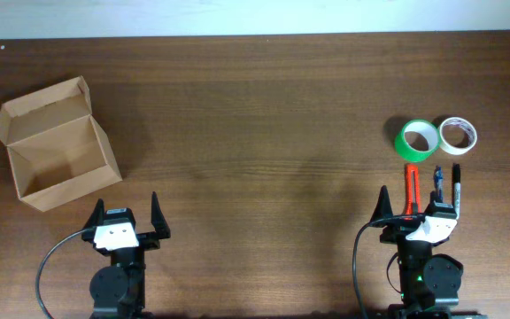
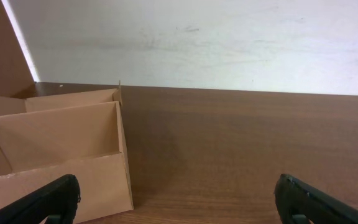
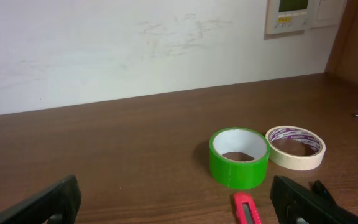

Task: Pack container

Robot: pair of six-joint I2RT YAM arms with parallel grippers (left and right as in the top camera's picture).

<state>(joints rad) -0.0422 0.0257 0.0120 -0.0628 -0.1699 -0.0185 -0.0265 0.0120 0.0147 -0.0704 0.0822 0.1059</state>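
Note:
The container is a tan cardboard box, open and empty, with its flap lid standing up at the back, at the far left of the table; it also fills the left of the left wrist view. My left gripper is open and empty just in front of it. At the right lie a green tape roll, a cream tape roll, a red utility knife and a black marker. My right gripper is open and empty just in front of the knife.
A small blue object lies between the knife and the marker. A white wall rises behind the table's far edge, with a wall panel on it. The green roll and cream roll stand ahead of the right gripper.

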